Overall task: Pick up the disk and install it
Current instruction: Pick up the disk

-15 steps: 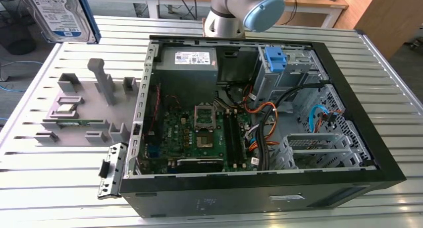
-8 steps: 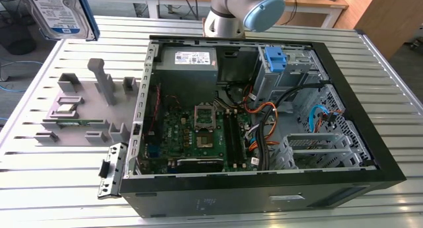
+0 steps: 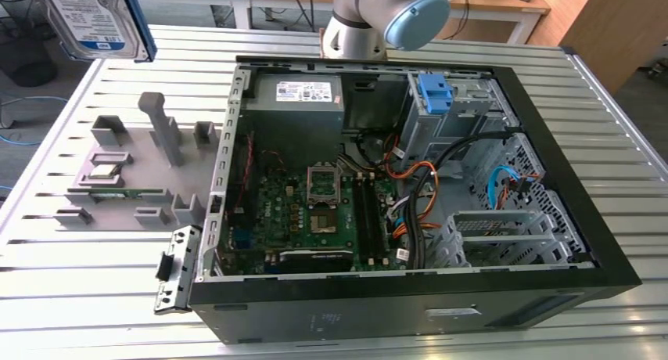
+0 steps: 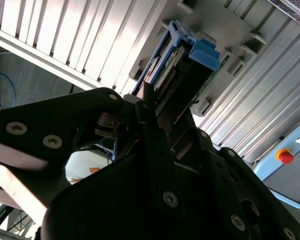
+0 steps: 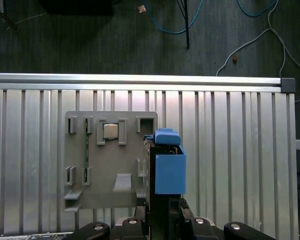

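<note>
Slatted table [image 3: 62,297]: pickup done, gripper [image 5: 166,207] jaws clamped on the disk [image 5: 169,172], held aloft near the grey fixture [image 5: 115,165], well apart from the open case [image 3: 418,297]; install not yet done.

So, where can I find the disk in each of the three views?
Exterior view: disk raised in the upper corner, exterior view's left.
First wrist view: disk edge-on, over the edge of the grey plate.
Second wrist view: disk end-on, in front of that plate.
Shared landmark: the grey plate on the slatted table.
</note>
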Robot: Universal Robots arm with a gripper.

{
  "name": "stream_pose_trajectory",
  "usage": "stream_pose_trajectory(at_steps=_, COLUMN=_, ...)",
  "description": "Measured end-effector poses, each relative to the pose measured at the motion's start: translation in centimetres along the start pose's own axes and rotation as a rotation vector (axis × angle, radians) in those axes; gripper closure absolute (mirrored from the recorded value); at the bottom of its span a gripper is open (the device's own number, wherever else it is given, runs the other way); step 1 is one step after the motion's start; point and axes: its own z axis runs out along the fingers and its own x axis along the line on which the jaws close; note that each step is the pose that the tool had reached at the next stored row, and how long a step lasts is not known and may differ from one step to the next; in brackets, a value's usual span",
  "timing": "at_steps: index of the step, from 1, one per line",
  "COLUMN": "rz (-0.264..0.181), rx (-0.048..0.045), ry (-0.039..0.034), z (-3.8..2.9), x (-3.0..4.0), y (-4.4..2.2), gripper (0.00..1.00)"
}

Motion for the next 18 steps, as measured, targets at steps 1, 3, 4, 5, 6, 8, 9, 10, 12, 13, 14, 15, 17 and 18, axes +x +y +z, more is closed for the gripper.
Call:
stream_pose_trajectory(at_steps=1, rz=0.000, rx=-0.0003, ry=0.0001, z=-0.01, x=0.00, y=-0.03, gripper=0.65)
stream_pose_trajectory(at_steps=3, rz=0.000, rx=-0.0003, ry=0.0001, z=-0.02, x=0.00, y=-0.15, gripper=0.65)
stream_pose_trajectory(at_steps=4, rz=0.000, rx=-0.0001, ry=0.0000, z=-0.01, x=0.00, y=-0.23, gripper=0.65)
stream_pose_trajectory(at_steps=5, rz=0.000, rx=-0.0001, ry=0.0000, z=-0.01, x=-0.01, y=-0.32, gripper=0.65)
stream_pose_trajectory(at_steps=6, rz=0.000, rx=-0.0001, ry=0.0000, z=-0.02, x=-0.01, y=-0.41, gripper=0.65)
stream_pose_trajectory(at_steps=8, rz=0.000, rx=-0.0001, ry=0.0001, z=-0.02, x=-0.01, y=-0.59, gripper=0.65)
stream_pose_trajectory(at_steps=9, rz=0.000, rx=-0.0001, ry=0.0000, z=-0.02, x=-0.02, y=-0.69, gripper=0.65)
stream_pose_trajectory(at_steps=10, rz=0.000, rx=-0.0002, ry=0.0000, z=-0.03, x=-0.02, y=-0.81, gripper=0.65)
stream_pose_trajectory(at_steps=12, rz=0.000, rx=0.0000, ry=0.0000, z=-0.02, x=-0.02, y=-1.05, gripper=0.65)
stream_pose_trajectory(at_steps=13, rz=0.000, rx=-0.0001, ry=0.0000, z=-0.03, x=-0.03, y=-1.15, gripper=0.65)
stream_pose_trajectory(at_steps=14, rz=0.000, rx=-0.0001, ry=0.0001, z=-0.03, x=-0.03, y=-1.18, gripper=0.65)
stream_pose_trajectory(at_steps=15, rz=0.000, rx=-0.0001, ry=0.0001, z=-0.03, x=-0.03, y=-1.18, gripper=0.65)
stream_pose_trajectory(at_steps=17, rz=0.000, rx=-0.0001, ry=0.0000, z=-0.03, x=-0.03, y=-1.19, gripper=0.65)
stream_pose_trajectory(at_steps=18, rz=0.000, rx=-0.0002, ry=0.0001, z=-0.03, x=-0.03, y=-1.20, gripper=0.65)
